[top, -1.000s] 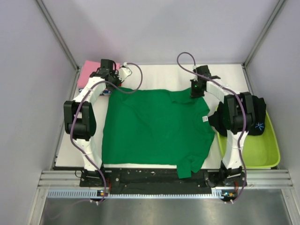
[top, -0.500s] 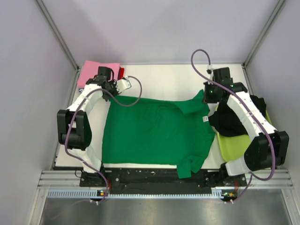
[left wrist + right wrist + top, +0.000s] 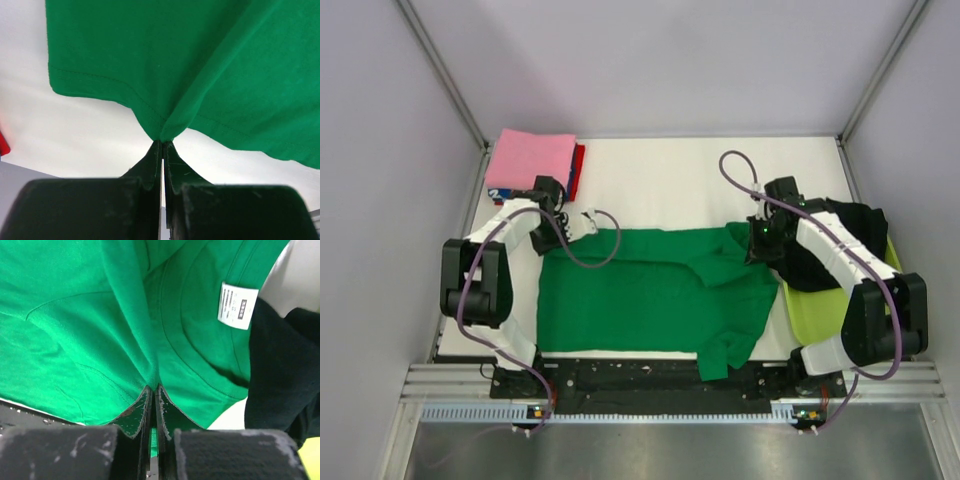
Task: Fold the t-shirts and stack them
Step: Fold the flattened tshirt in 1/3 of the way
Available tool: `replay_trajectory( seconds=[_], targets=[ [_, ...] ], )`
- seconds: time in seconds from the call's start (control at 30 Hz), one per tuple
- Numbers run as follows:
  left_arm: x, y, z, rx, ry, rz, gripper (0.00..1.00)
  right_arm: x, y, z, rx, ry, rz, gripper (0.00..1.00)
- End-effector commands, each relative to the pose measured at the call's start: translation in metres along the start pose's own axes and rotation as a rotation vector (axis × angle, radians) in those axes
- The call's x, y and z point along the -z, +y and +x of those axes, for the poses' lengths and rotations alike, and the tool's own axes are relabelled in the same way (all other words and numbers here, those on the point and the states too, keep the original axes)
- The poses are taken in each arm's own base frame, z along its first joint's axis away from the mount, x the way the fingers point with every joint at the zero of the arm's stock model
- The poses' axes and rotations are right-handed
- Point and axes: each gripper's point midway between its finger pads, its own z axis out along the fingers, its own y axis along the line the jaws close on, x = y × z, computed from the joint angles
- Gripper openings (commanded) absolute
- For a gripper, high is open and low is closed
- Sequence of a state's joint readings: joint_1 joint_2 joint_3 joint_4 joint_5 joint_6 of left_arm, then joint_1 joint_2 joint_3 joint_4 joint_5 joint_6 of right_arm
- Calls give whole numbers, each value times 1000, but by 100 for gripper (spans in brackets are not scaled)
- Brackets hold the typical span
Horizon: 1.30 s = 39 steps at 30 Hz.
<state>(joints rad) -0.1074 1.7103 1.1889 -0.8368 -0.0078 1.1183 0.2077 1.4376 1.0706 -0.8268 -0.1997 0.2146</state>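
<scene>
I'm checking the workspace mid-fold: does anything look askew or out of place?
Yes. A sleeve of the green t-shirt hangs past the near edge of the table, onto the black base rail. The black t-shirt slumps half out of the lime-green tub, draped over its rim.

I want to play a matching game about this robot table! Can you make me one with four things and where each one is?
Things:
1. green t-shirt
2. pink t-shirt
3. black t-shirt
4. lime tub

Places:
A. far left corner of the table
B. middle of the table
C. draped over the tub
D. right edge of the table

Pairs: 1-B, 2-A, 3-C, 4-D
</scene>
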Motion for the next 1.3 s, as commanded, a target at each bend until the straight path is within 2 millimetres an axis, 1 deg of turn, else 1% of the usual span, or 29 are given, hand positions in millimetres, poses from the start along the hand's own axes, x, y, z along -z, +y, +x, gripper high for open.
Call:
replay_trajectory(
  seconds=[0.0, 0.1, 0.2, 0.37, 0.4, 0.57, 0.6, 0.63, 0.67, 0.7, 0.73, 0.77, 0.8, 0.83, 0.87, 0.9, 0.93, 0.97, 1.03, 1.07, 1.1, 1.13, 1.17, 1.23, 1.27],
  targets=[
    [22, -2, 9, -4, 25, -33, 0, 7, 10, 11, -4, -1, -36, 0],
    [20, -10, 10, 0, 23, -2, 0, 0, 9, 21, 0, 30, -26, 0],
    [16, -13, 15, 1, 49, 6, 0, -7, 8, 35, -8, 68, -18, 0],
    [18, -17, 20, -9, 73, 20, 0, -9, 9, 56, -40, 103, -23, 0],
    [19, -17, 20, -12, 72, 21, 0, -9, 9, 59, -45, 103, -23, 1],
    [19, -23, 22, -29, 83, 65, 0, -11, 12, 75, -57, 146, -45, 15],
    [20, -24, 22, -32, 85, 76, 4, -10, 13, 76, -60, 147, -50, 20],
    [21, -28, 22, -37, 87, 96, 14, -8, 15, 76, -61, 148, -59, 27],
    [23, -30, 23, -45, 87, 113, 26, -4, 18, 74, -55, 139, -74, 42],
    [26, -34, 22, -54, 81, 136, 36, 0, 20, 68, -48, 117, -82, 47],
    [29, -37, 21, -66, 72, 157, 42, 5, 22, 58, -35, 84, -83, 50],
    [35, -33, 20, -74, 66, 156, 50, 10, 21, 44, -21, 36, -62, 51],
    [40, -30, 9, -68, 11, 155, 54, 14, 20, 27, -12, -15, -40, 52],
    [45, -20, 2, -47, -22, 133, 56, 17, 19, 8, 1, -74, -16, 54],
    [52, -5, -9, -18, -64, 97, 57, 21, 19, -13, 3, -134, -3, 56],
    [55, 8, -18, 22, -97, 71, 57, 21, 20, -33, 0, -190, -2, 60],
    [59, 24, -28, 72, -128, 30, 57, 20, 23, -50, -18, -231, -12, 61],
    [58, 40, -37, 121, -148, -8, 56, 17, 24, -64, -31, -261, -18, 62],
    [54, 66, -50, 212, -178, -65, 48, 8, 20, -84, -62, -299, 7, 63],
    [47, 72, -55, 246, -184, -68, 44, 3, 21, -90, -67, -307, 4, 63],
    [41, 74, -59, 269, -190, -66, 39, 0, 23, -96, -70, -327, -3, 59],
    [34, 72, -65, 270, -197, -53, 36, -1, 26, -103, -67, -346, -2, 53],
    [28, 69, -70, 263, -201, -38, 34, -2, 31, -107, -43, -362, -6, 43],
    [14, 58, -78, 237, -191, -11, 32, -6, 53, -114, 34, -389, -38, 28],
    [8, 53, -80, 223, -178, -6, 30, -13, 63, -113, 62, -384, -70, 21]
  ],
)
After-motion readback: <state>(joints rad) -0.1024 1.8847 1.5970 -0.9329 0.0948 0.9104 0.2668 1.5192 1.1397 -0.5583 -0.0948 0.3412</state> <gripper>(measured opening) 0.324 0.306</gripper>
